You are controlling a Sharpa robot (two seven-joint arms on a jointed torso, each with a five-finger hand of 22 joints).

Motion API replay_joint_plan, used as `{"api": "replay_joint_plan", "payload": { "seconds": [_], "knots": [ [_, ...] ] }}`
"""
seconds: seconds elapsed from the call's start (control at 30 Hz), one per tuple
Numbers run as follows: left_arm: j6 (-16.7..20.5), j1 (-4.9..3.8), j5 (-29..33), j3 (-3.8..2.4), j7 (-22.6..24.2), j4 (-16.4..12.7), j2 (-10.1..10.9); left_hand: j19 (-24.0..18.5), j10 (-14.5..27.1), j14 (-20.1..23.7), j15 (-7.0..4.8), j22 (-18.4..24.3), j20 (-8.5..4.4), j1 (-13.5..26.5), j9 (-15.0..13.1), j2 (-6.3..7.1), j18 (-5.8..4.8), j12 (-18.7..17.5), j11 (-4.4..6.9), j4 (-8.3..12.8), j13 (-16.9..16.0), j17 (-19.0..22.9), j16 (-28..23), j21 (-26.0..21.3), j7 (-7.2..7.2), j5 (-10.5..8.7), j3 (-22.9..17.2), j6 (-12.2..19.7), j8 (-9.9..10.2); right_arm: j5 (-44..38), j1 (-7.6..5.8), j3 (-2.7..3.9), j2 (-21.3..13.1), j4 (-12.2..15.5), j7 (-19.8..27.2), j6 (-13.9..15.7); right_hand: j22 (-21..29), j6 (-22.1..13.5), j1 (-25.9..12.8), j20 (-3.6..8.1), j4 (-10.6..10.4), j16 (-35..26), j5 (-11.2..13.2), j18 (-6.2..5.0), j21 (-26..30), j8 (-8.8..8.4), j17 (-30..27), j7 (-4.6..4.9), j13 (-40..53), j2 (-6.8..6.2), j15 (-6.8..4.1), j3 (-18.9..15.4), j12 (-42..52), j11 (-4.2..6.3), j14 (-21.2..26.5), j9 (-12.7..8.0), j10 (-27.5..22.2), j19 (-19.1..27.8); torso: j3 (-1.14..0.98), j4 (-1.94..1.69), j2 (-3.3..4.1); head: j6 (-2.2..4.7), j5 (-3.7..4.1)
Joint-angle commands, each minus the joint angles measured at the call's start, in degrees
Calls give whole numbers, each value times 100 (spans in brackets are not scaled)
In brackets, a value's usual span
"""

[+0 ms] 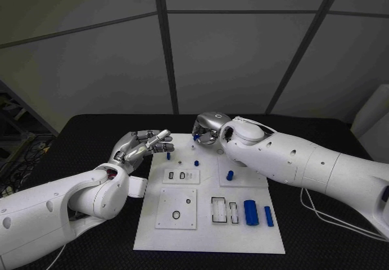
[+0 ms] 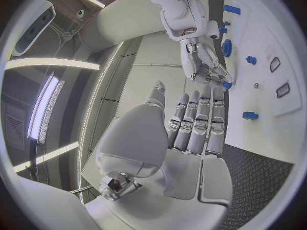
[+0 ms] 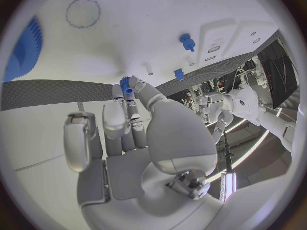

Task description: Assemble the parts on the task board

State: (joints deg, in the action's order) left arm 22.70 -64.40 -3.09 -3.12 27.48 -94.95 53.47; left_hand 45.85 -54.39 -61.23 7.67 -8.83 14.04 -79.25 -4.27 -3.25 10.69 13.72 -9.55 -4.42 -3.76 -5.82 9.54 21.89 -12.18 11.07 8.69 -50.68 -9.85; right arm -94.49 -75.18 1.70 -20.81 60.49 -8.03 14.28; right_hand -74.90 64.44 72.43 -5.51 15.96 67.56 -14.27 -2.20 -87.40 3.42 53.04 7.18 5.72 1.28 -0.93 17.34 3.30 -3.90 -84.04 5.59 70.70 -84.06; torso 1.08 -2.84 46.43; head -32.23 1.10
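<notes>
the black table (image 1: 97, 126) carries the white board (image 1: 207, 236), which lies in the middle and runs lengthwise away from the robot. both white arms reach in over its far end. the right arm (image 1: 300, 160) crosses from the right side, and its hand (image 1: 209, 130) hangs over the far edge of the board; in the right wrist view this hand (image 3: 137, 138) pinches a small blue piece (image 3: 126, 84) at its fingertips, just above the white surface. the left hand (image 1: 146, 144) hovers at the far left corner of the board with its fingers lifted and lying close side by side; the left wrist view shows the palm (image 2: 185, 138) bare, fingers straight and nothing held.

on the board's near right part two blue cylinders lie side by side, a thick one (image 1: 251, 212) and a thinner one (image 1: 268, 216), just beside a black-rimmed rectangular slot (image 1: 218, 209). a raised plate with an oval hole (image 1: 177, 215) sits on the near left. further back a short blue peg (image 1: 229, 175) rests on another raised plate at the right, and a small blue peg (image 1: 196, 163) stands near the middle. a tiny blue piece (image 1: 168, 156) stands near the left hand's fingers. in the right wrist view a blue toothed wheel (image 3: 25, 48) lies flat on the board, apart from the pinched piece.
</notes>
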Motion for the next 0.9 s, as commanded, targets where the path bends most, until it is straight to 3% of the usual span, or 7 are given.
{"api": "replay_joint_plan", "payload": {
  "seconds": [0.03, 0.23, 0.37, 0.5, 0.7, 0.9],
  "knots": [
    [-51, -10, -6, -6, 10, 4, -4, 32, 11, 45, 2, 9, -8, 15, 8, -51, -23, -31, -31, 11, 8, 1, -23, 27, -20, -8, 7, -3, 25, 9, -2, -7, -11, -8, 38, -107, -732, 3, -41, -1, -2, -36, 11, 56, 40, 30, -1, 23, 1, -26, 17, 21, 18, 1, -8, 12, -32, -121, 3, 1, 2, -6, 7],
    [-53, -12, -6, -6, 8, 7, -9, 32, 11, 45, 2, 9, -8, 15, 8, -51, -23, -31, -31, 11, 8, 1, -23, 27, -20, -8, 7, -3, 25, 3, -2, -7, 19, -63, -20, -131, -500, -71, -100, -24, -8, -190, 26, 7, 135, 11, -236, 53, -28, -91, 47, 19, 6, -37, 61, 4, -182, 27, 5, -4, 2, -14, 12],
    [-51, -14, -6, -6, 7, 7, -4, 32, 11, 45, 2, 9, -8, 15, 8, -51, -23, -31, -31, 11, 8, 1, -23, 27, -20, -8, 7, -3, 25, -1, -2, -8, 48, -107, -9, -6, 313, -566, -167, -140, 9, -767, 66, -159, 501, 9, -1000, 209, -151, -314, 183, -37, 21, -216, 327, -117, -854, 547, 7, -3, 2, -12, 11],
    [-50, -16, -6, -6, 4, 7, -1, 33, 11, 43, 2, 11, -8, 16, 9, -53, -23, -37, -32, 15, 8, 0, -27, 27, -22, -13, 10, -3, 28, -2, -3, -8, 58, -110, 27, 119, 892, -993, -88, -217, -16, -1207, 112, -274, 814, 14, -1544, 145, -173, -423, 231, -221, 31, -284, 477, -182, -1322, 899, 5, -5, 3, -14, 9],
    [-48, -20, -6, -6, 2, 11, 12, 33, 11, 43, 2, 11, -8, 16, 9, -53, -23, -37, -32, 15, 8, 0, -27, 27, -22, -13, 10, -3, 28, 9, -2, -8, -52, 43, 63, 292, 935, -1079, -40, -229, -36, -1251, 119, -281, 859, 16, -1590, 130, -153, -442, 243, -341, 35, -295, 451, -180, -1401, 898, 1, 4, 2, -8, 7],
    [-52, -22, -6, -6, 5, 11, 41, 33, 11, 43, 2, 11, -8, 16, 9, -53, -23, -37, -32, 15, 8, 0, -27, 27, -22, -13, 10, -3, 28, 239, 0, -6, -583, 621, 58, 543, 652, -887, 18, -197, -79, -1086, 57, -223, 737, 70, -1387, 234, -71, -357, 205, -428, 138, -239, 285, -145, -1114, 672, -9, 20, -11, 4, 15]
  ]
}}
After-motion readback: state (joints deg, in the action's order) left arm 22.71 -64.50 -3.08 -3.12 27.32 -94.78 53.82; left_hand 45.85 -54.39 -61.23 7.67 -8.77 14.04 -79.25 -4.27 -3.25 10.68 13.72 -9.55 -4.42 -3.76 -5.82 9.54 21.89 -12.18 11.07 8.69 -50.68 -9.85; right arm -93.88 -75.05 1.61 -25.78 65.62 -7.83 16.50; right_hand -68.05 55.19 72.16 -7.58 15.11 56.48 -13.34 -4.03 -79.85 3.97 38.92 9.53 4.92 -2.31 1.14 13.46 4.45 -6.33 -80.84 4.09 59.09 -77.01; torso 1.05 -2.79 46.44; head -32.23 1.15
